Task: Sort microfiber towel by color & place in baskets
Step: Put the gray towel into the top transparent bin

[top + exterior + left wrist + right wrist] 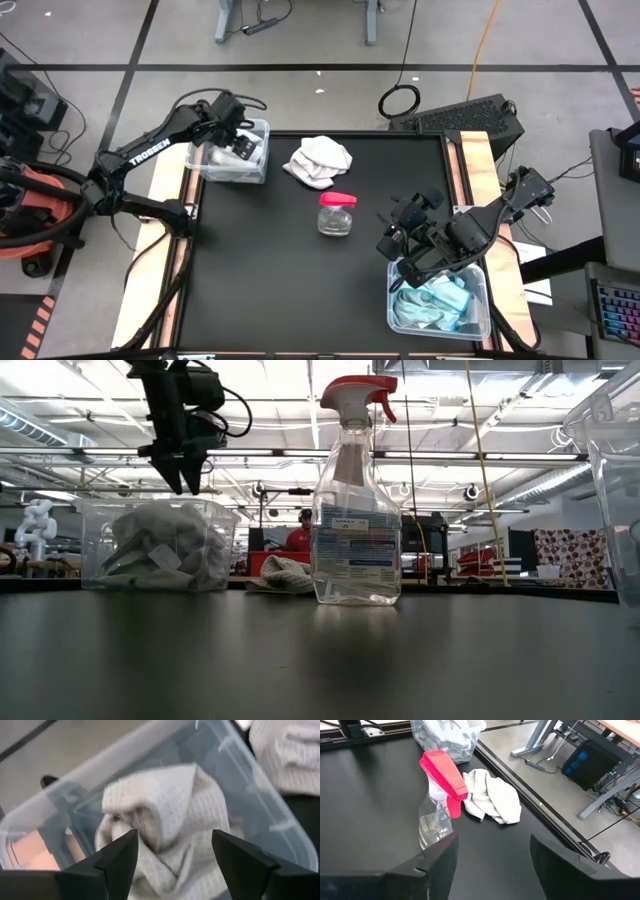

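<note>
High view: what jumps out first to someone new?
The clear spray bottle with a pink-red trigger head stands mid-table, with a loose white towel lying behind it. The left gripper hangs open over the left basket of white towels; the right gripper is open above the right basket holding light blue towels.

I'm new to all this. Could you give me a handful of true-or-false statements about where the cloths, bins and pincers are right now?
1. A white towel lies loose on the table. True.
2. The spray bottle has a blue top. False: it is pink-red.
3. The left pincer is above the bin of white cloths, fingers open. True.
4. The right pincer grips a blue towel. False: it is open and empty, and the blue towels lie in the bin near it.
</note>
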### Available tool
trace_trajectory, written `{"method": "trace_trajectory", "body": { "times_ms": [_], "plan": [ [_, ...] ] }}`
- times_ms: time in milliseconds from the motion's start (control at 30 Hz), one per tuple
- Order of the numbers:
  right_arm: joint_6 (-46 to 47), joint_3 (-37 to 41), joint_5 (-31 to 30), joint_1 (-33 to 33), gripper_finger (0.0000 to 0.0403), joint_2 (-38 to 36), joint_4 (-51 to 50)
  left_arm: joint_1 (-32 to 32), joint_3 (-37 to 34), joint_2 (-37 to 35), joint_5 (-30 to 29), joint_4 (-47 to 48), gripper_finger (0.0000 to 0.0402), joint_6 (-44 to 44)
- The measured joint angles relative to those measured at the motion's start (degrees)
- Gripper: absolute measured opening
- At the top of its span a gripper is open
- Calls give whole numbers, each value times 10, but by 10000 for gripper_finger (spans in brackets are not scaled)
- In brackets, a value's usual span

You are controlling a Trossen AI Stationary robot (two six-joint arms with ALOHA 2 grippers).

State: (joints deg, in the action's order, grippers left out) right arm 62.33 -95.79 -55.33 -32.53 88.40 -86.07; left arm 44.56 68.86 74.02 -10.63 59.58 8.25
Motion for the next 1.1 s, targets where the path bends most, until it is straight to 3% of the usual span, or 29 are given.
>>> {"method": "trace_trajectory", "body": {
  "times_ms": [200,367,567,867,1100],
  "plan": [
    [11,0,-16,0,238,0,-10,0,0,0,24,44,242,0],
    [13,0,-51,0,238,0,-11,-4,0,-9,74,22,226,0],
    [0,0,-68,14,238,-1,9,-35,0,-41,112,-66,221,3],
    [-164,0,-62,34,238,-40,138,-125,0,-88,113,-229,221,-2],
    [-169,1,-63,61,238,-48,94,-189,0,-90,118,-337,221,-15]
  ]
}}
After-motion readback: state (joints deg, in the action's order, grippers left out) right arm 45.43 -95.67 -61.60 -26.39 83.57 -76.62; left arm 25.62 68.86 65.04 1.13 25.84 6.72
